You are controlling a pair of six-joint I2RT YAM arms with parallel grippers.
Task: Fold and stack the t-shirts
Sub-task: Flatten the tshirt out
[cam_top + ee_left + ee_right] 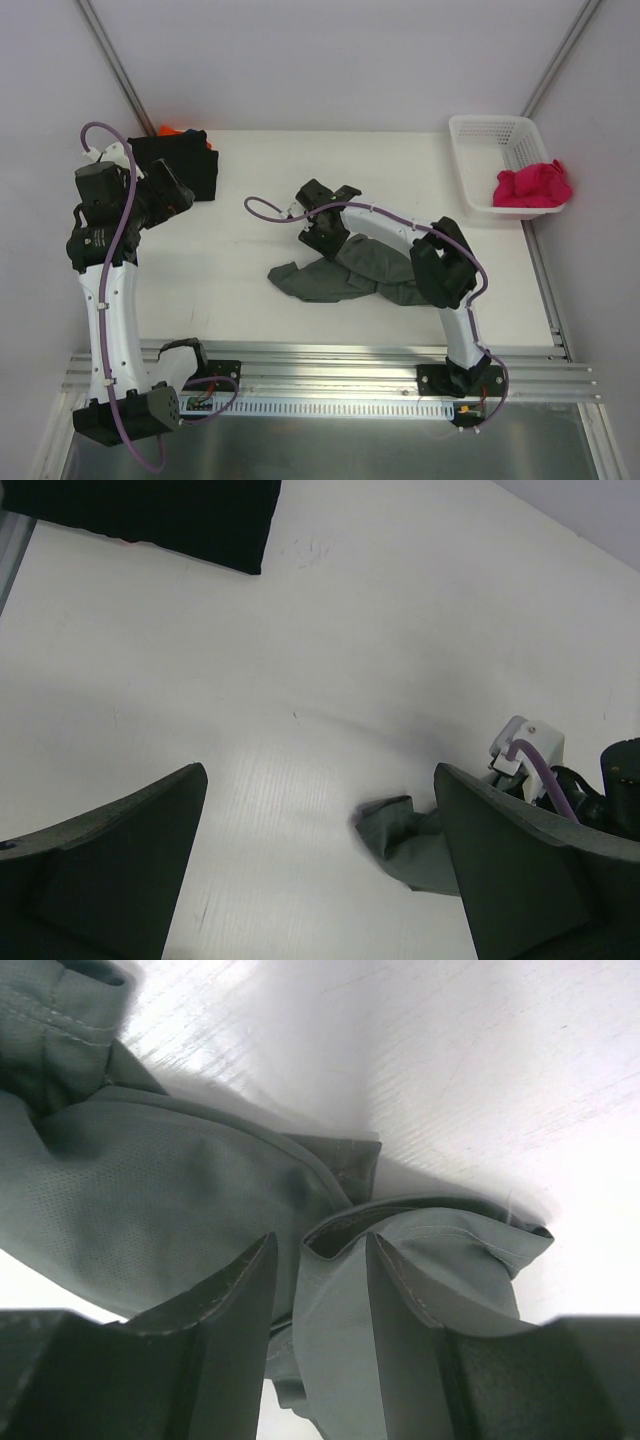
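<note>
From overhead, the dark grey t-shirt point(345, 277) lay crumpled near the middle of the white counter point(300, 170), its long axis running left to right and sagging a little nearer at the right end. The right pincer point(326, 238) reached down onto its far edge. Only that arm's own camera showed this clearly: the pincer point(320, 1243) stood half closed, with a raised fold of the grey cloth not yet pinched between its fingers point(215, 1310). The left pincer point(320, 880) hung wide open with nothing in it, over bare counter at the far left. Its view caught a corner of the grey shirt point(400, 840) and the edge of a folded black t-shirt point(150, 510). From above, a sliver of orange t-shirt point(170, 130) showed at that black shirt's far side. A magenta-pink t-shirt point(532, 187) slumped in the white basket point(490, 135) at the far right. Pale walls closed in the counter, and a metal rail point(330, 360) ran along its near edge.
</note>
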